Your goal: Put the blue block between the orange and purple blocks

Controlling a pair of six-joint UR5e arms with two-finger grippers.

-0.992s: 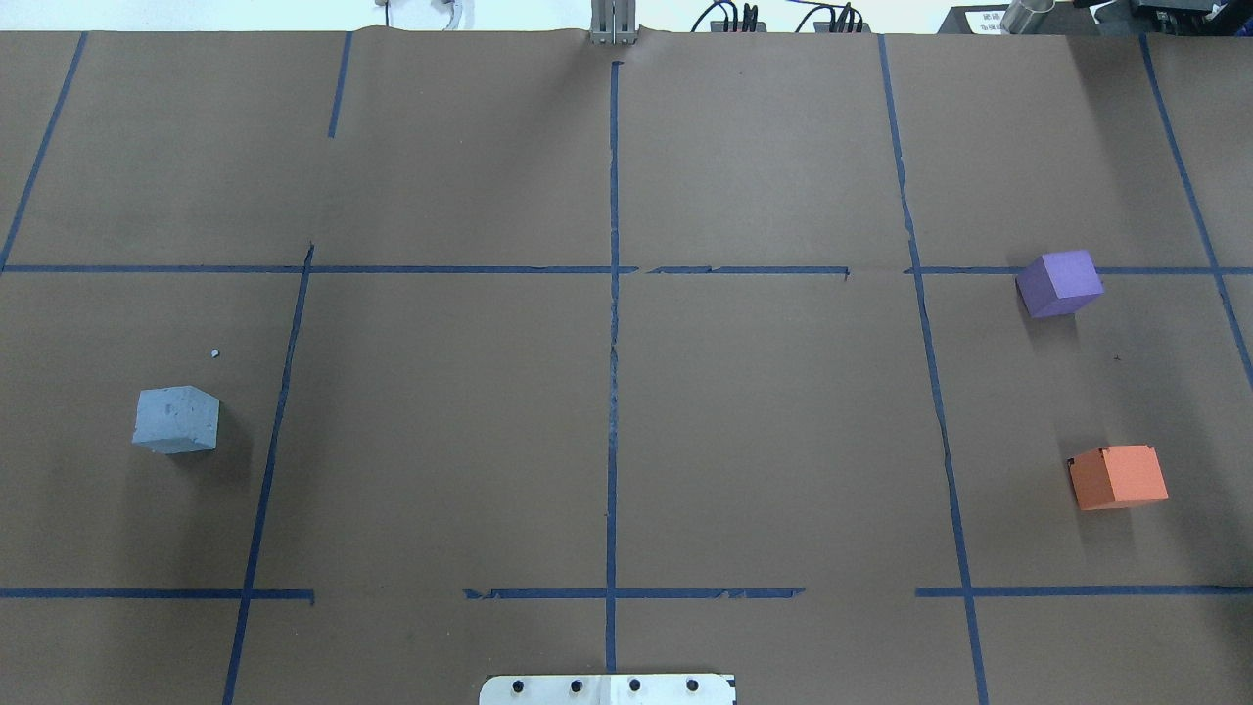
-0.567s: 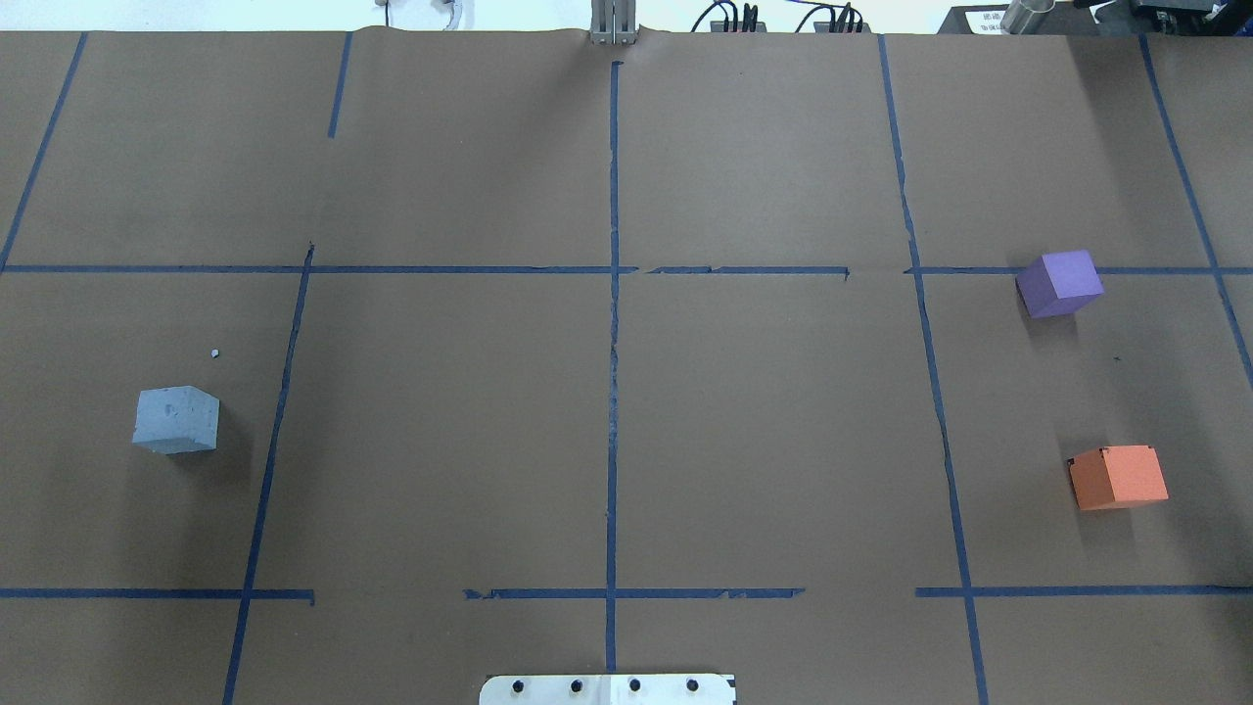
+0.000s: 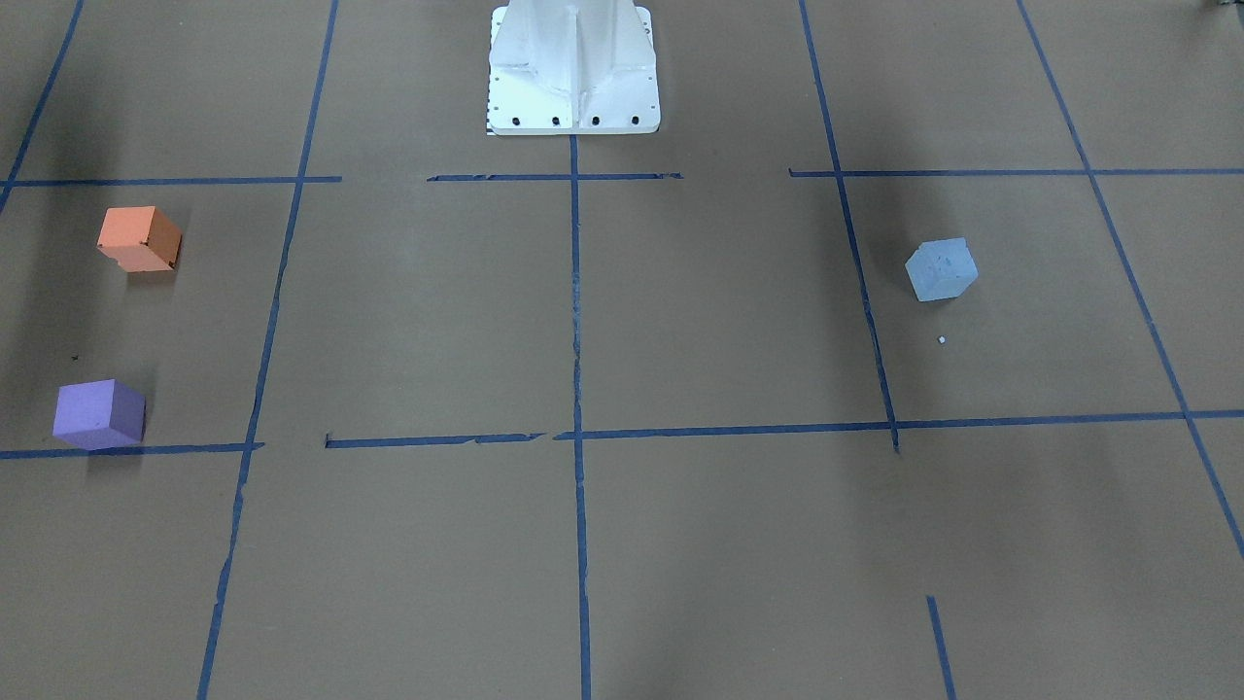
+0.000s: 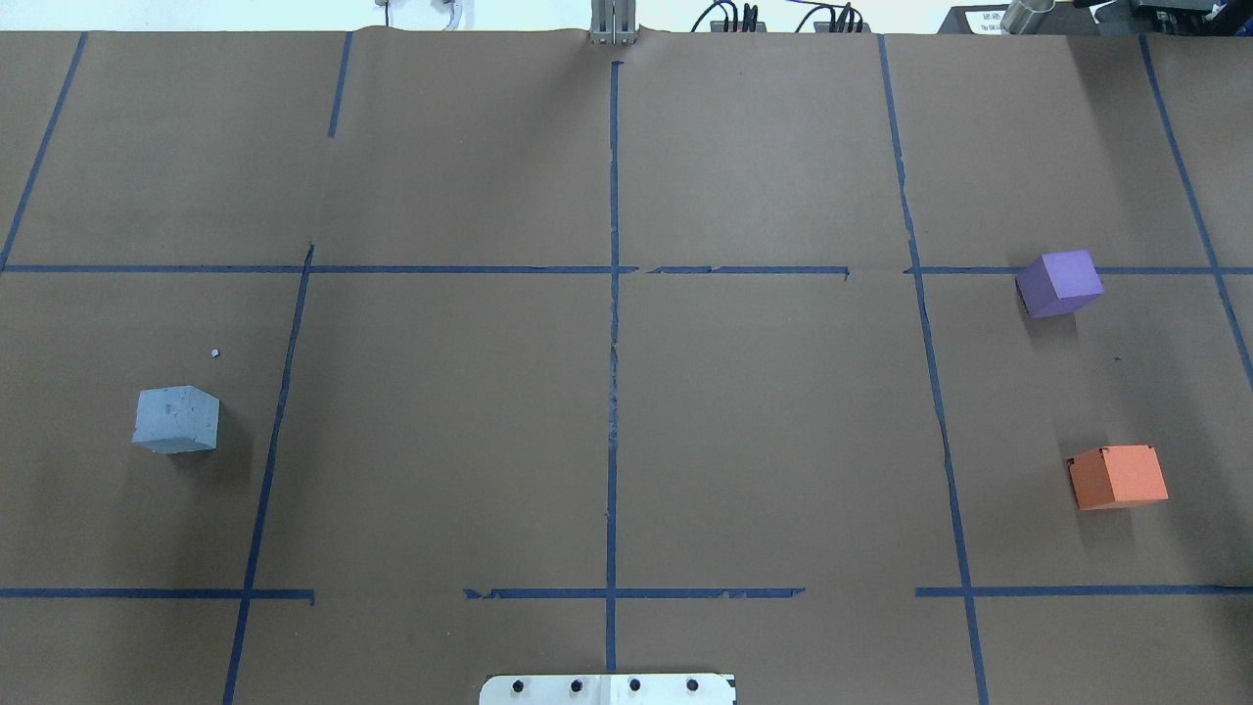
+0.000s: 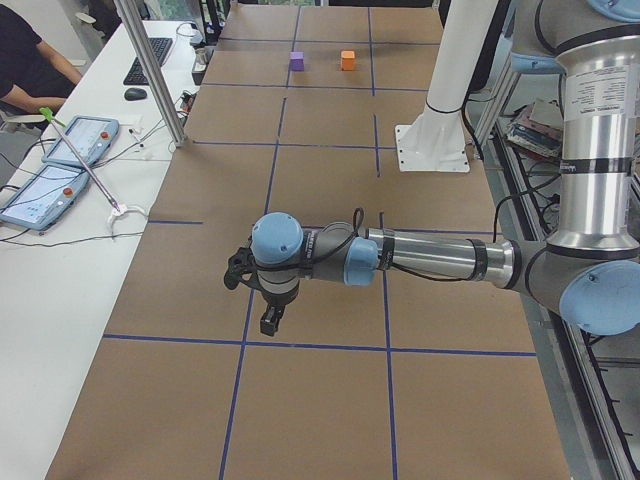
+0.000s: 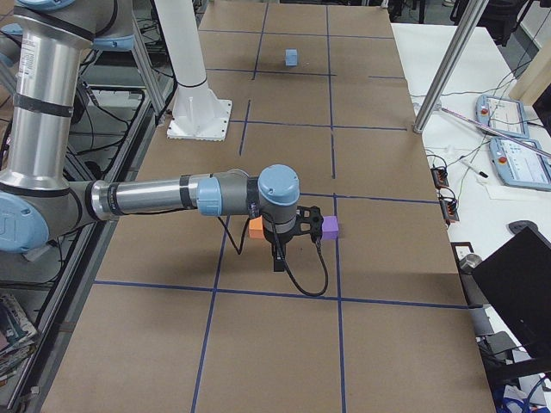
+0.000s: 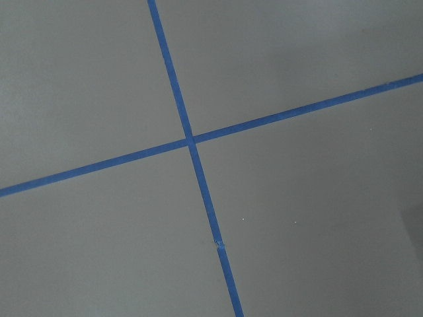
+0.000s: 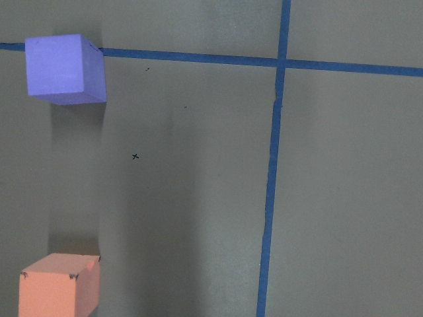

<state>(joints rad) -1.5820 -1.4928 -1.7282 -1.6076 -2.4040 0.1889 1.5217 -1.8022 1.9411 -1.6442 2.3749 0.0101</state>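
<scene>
The left claw [image 5: 270,318] shows only in the left side view. It hangs fingers-down over the desk [image 4: 764,441], out on the robot's left of the base [image 3: 573,68]. I cannot tell how wide it stands, but it holds nothing. The right claw [image 6: 277,258] shows only in the right side view. It points down on the base's other side, above the orange block [image 4: 1118,477] and purple block [image 4: 1059,284], and its gap cannot be judged either.

The blue block [image 4: 176,419] sits flat on the desk, well off to the robot's left of the base and apart from everything. A white speck [image 4: 214,353] lies just beyond it. The orange block is far to the base's right. The purple one is on that same side but farther out from the base, resting on a tape [image 4: 612,392] line. Bare paper lies between those two.

The desk is covered in brown paper, which blue tape marks into rectangles. The left wrist camera sees only a tape crossing.

Across the desk from the base runs a white bench [image 5: 60,280] with two tablets [image 5: 80,140], a keyboard [image 5: 152,58] and a mouse [image 5: 135,93]. A person [image 5: 30,60] in black sits at it. A metal pole [image 5: 150,70] rises at its edge, and a laptop [image 6: 516,292] stands at its end.
</scene>
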